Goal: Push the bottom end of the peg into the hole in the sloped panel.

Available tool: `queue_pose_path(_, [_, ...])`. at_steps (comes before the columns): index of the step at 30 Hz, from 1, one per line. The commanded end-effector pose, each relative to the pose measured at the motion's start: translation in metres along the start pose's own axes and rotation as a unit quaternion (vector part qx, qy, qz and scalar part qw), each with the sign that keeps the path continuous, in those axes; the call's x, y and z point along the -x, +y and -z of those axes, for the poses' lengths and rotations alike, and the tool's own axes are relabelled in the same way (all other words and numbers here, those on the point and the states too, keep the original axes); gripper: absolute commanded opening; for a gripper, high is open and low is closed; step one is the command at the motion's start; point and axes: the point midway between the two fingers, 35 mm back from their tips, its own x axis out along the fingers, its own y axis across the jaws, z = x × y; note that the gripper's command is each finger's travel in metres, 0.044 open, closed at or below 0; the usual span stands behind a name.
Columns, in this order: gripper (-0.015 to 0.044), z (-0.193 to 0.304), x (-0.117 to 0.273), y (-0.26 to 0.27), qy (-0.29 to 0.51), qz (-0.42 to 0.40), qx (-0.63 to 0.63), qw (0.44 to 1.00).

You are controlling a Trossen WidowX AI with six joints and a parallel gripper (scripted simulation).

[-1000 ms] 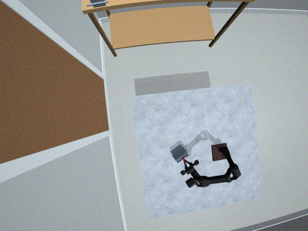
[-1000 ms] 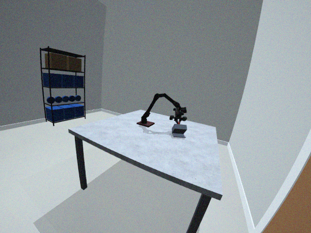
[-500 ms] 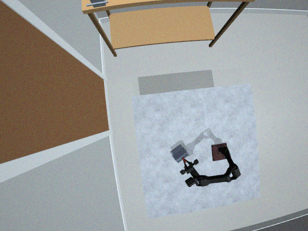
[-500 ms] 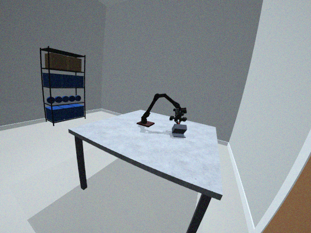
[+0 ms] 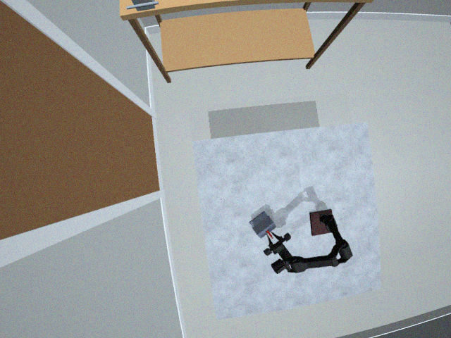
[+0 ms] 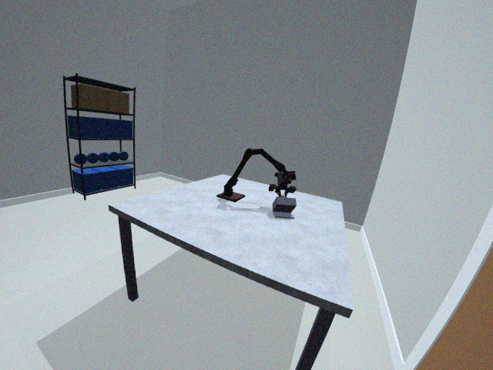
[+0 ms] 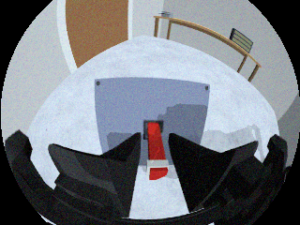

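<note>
The sloped blue-grey panel (image 5: 261, 220) (image 6: 285, 202) (image 7: 127, 100) faces the gripper. In the wrist view its square dark hole (image 7: 146, 131) surrounds the far end of the red peg (image 5: 269, 234) (image 7: 157, 146). The peg sticks out of the face toward the camera, leaning slightly in view, with a pale band near its outer end. How deep it sits is hidden. My gripper (image 5: 270, 232) (image 6: 283, 196) (image 7: 156, 137) is open, with one finger on each side of the peg and a visible gap to both.
The arm's dark red base plate (image 5: 317, 225) (image 6: 239, 196) stands on the pale marbled table (image 5: 254, 163) (image 6: 223, 227). The panel's upper corners each have a dark screw. A wooden bench (image 5: 237, 36) and a shelf rack (image 6: 105, 137) stand away from the table.
</note>
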Motion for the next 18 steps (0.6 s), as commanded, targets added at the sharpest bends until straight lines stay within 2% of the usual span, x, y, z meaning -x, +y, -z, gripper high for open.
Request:
queue_pose_path(1, [0.0236,0.000,0.000,0.000,0.000,0.000,0.000,1.000])
queue_pose_path(9, [0.0440,0.000,0.005,0.001,0.001,0.000,0.000,1.000])
queue_pose_path(18, [0.0440,0.001,0.023,0.002,0.003,0.001,0.001,1.000])
